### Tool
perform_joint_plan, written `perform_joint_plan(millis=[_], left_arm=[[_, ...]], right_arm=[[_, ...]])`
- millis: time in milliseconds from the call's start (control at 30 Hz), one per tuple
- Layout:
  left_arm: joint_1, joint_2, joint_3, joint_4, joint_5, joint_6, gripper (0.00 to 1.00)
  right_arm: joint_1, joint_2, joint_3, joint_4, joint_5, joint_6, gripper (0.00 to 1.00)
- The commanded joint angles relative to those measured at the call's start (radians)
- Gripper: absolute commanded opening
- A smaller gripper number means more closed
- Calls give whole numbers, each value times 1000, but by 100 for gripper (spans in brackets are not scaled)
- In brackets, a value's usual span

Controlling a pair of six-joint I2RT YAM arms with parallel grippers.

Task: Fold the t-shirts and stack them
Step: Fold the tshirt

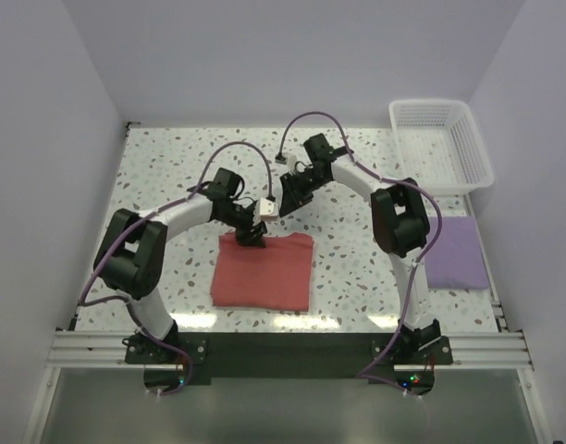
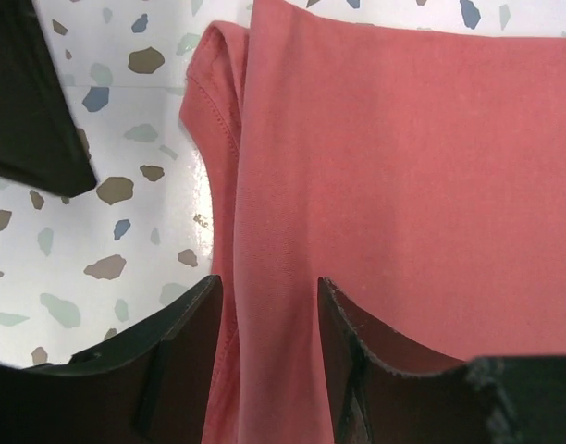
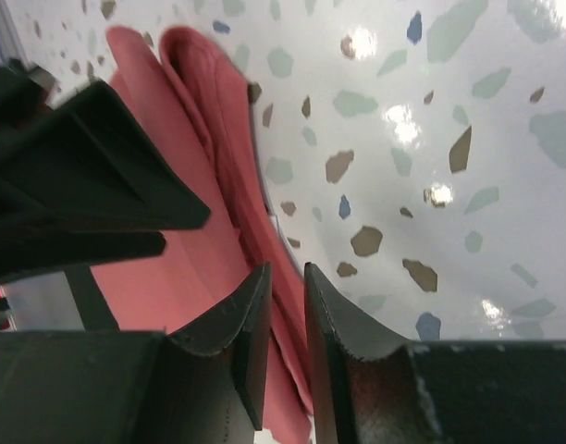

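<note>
At the middle of the top view, the folded salmon t-shirt [image 1: 264, 273] lies flat on the speckled table [image 1: 172, 166]. The left gripper [image 2: 267, 287] sits at its upper edge, jaws parted astride a cloth fold. Just above, the right gripper [image 3: 285, 270] hangs with jaws nearly together. At the right edge lies the folded lavender t-shirt [image 1: 454, 252], below the white basket [image 1: 429, 104].
</note>
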Motion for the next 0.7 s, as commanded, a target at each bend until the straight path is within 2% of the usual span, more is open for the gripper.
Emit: perform_joint_plan(millis=[0, 167, 267, 400, 667], left_arm=[[-16, 19, 15, 46, 21, -4, 50], [-33, 35, 6, 20, 13, 24, 42], [-33, 18, -13, 33, 9, 22, 19], [-38, -49, -44, 65, 0, 21, 0], [-84, -192, -148, 122, -68, 38, 0]], right_arm=[[-4, 14, 24, 136, -75, 155, 24], [7, 29, 15, 171, -92, 186, 24], [18, 31, 9, 171, -103, 186, 24], [41, 29, -2, 171, -143, 189, 22], [98, 66, -22, 161, -240, 198, 20]])
